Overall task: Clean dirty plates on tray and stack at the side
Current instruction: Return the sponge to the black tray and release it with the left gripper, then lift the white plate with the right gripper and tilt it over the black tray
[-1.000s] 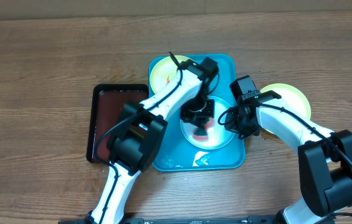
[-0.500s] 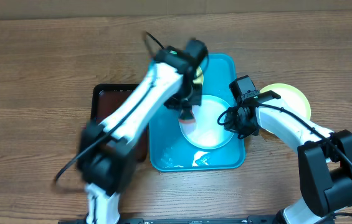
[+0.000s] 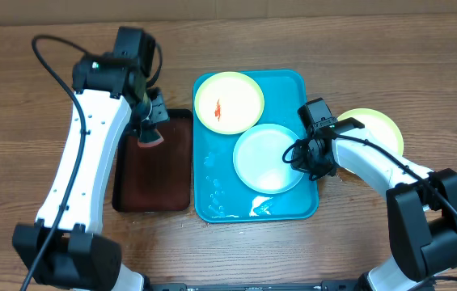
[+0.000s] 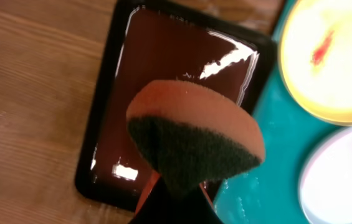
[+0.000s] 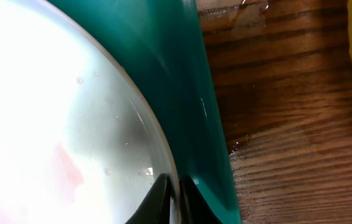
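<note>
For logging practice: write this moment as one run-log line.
left tool holds orange-green sponge over black tray | right tool pinches white round plate on turquoise tray | red-smeared yellow-green plate unwiped

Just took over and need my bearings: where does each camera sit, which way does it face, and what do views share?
Overhead: above the table, facing straight down; both arms flank the turquoise tray.
Left wrist: on the left arm, facing down past the left gripper holding a sponge over the black tray.
Right wrist: on the right arm, close on the right gripper pinching the white plate's rim.
Shared: overhead and left wrist both show the red-smeared yellow-green plate.
</note>
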`<state>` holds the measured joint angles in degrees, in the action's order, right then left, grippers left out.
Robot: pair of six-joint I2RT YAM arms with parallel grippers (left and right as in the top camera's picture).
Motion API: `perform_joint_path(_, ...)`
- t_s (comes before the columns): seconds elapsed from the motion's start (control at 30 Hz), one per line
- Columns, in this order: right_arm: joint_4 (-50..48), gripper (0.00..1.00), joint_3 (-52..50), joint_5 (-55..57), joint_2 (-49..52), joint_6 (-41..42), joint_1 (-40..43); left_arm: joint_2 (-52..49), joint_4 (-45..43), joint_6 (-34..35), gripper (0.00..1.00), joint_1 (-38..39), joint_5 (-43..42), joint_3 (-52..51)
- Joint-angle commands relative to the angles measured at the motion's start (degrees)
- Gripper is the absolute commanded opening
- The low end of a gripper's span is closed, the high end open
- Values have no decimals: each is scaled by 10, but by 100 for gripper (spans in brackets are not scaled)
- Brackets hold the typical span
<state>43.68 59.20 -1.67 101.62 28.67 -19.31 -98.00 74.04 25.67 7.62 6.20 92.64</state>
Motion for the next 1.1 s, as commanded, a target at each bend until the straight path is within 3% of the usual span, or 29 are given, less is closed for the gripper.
perform_joint_path(0.0, 2, 6, 2, 16, 7, -6, -2, -14, -71, -46, 4, -9, -49, -113)
perform_joint_path(0.2, 1, 6, 2, 16, 7, -6, -2, -21, -249, -49, 5, -9, -61, -288)
perform_joint_path(0.3, 1, 6, 2, 16, 7, -6, -2, -21, -267, -49, 5, -9, -78, -305)
perform_joint_path(0.37, 1, 4, 2, 16, 7, -11, -2, -19, -260, -49, 20, -9, -94, -295)
perform_joint_path(0.4, 1, 4, 3, 16, 7, -20, -2, -18, -251, -49, 31, -10, -100, -285)
perform_joint_path(0.5, 19, 4, 19, 22, 0, -36, -2, -13, -206, -49, 49, -13, -105, -238)
perform_joint_path(0.63, 78, 4, 74, 58, -22, -40, -3, -12, -114, -56, 61, -29, -104, -140)
perform_joint_path(0.83, 154, 4, 189, 71, -51, -140, -31, -9, 5, -60, 82, -75, -103, 31)
perform_joint_path(0.93, 177, 4, 248, 94, -52, -164, -62, -9, 38, -60, 99, -104, -106, 104)
perform_joint_path(1.07, 165, 4, 300, 149, -52, -172, -124, -9, 67, -60, 100, -137, -110, 179)
